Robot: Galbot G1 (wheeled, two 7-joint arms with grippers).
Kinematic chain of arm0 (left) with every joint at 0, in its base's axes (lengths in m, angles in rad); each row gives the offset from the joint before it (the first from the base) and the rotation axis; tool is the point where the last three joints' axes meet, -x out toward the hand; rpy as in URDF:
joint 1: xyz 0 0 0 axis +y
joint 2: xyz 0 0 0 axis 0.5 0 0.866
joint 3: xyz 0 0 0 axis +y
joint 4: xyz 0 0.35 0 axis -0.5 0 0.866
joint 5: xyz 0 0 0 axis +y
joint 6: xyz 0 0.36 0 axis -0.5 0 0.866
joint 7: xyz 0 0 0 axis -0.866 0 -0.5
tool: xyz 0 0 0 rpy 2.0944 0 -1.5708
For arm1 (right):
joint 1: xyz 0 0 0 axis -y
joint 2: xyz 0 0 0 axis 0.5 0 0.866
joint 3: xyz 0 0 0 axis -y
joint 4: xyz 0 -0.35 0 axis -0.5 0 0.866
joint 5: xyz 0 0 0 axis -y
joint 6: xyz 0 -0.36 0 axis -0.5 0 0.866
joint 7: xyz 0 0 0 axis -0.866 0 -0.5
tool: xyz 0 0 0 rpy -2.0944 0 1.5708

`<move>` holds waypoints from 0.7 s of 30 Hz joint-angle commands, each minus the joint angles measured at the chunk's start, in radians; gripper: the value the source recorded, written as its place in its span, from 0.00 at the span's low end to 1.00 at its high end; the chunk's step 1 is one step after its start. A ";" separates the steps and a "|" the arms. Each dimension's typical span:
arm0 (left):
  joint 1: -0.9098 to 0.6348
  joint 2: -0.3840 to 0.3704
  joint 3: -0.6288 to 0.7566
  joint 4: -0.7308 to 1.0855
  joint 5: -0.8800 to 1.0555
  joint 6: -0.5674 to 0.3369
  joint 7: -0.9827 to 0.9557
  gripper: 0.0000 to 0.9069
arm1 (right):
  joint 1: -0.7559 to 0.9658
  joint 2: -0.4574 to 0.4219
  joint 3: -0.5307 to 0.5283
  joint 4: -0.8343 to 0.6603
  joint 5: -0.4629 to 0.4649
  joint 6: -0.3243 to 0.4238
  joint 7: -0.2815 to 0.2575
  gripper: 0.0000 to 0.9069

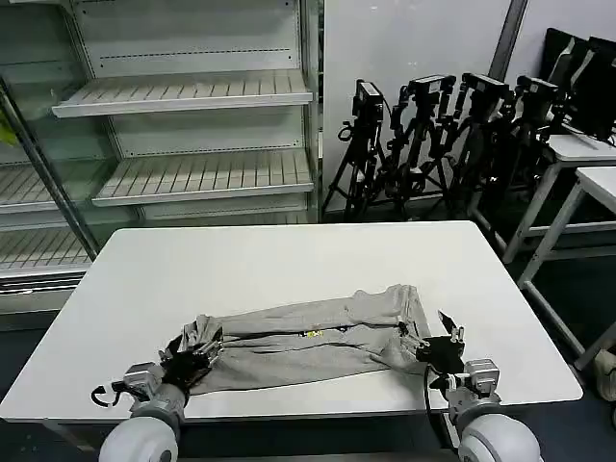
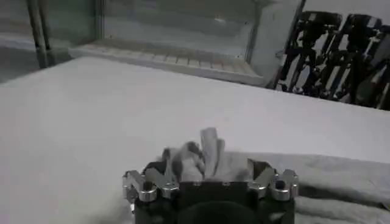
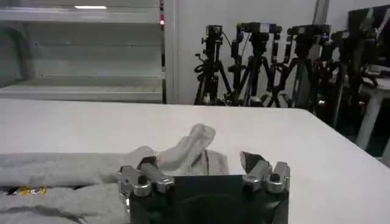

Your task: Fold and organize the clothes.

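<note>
Shelving: on my far left I see a glass-fronted cooler (image 1: 43,192) and beside it a white shelf unit (image 1: 192,106); every shelf I can see is bare.
Shirt count: one grey T-shirt (image 1: 308,342), bunched into a long band across the near part of the white table (image 1: 289,260), with a small yellow and blue print (image 1: 322,333) near its middle.
Left gripper: my left gripper (image 1: 188,364) sits low at the shirt's left end, near the table's front edge; in the left wrist view (image 2: 204,167) a tuft of grey cloth stands up between the fingers, so it is pinching the T-shirt.
Right gripper: my right gripper (image 1: 438,345) is at the shirt's right end; in the right wrist view (image 3: 201,170) a fold of cloth rises by the left-hand finger (image 3: 146,170) while the other finger (image 3: 256,164) stands apart with bare table behind it. It is open and has no grip on the cloth.
Table: white, rectangular, with the shirt as the one thing lying on it.
Room: behind the table stand several black camera tripods (image 1: 433,135) in a row against a pale wall; two white side tables (image 1: 577,164) are at far right.
</note>
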 commanded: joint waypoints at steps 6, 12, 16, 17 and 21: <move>0.001 -0.082 0.023 0.050 -0.004 -0.041 0.000 0.02 | -0.051 0.000 0.022 0.023 -0.002 0.002 0.002 1.00; 0.000 -0.091 0.007 0.054 -0.069 -0.057 0.000 0.02 | -0.048 0.004 0.016 0.019 0.000 0.007 0.012 1.00; 0.000 -0.086 -0.013 0.050 -0.115 -0.067 0.000 0.02 | -0.045 0.013 0.006 0.017 -0.001 0.009 0.017 1.00; -0.001 -0.085 -0.015 0.051 -0.119 -0.068 0.000 0.02 | -0.045 0.014 0.005 0.017 -0.002 0.009 0.018 1.00; -0.002 -0.082 -0.029 0.055 -0.149 -0.073 0.002 0.02 | -0.044 0.021 -0.001 0.015 -0.006 0.011 0.020 1.00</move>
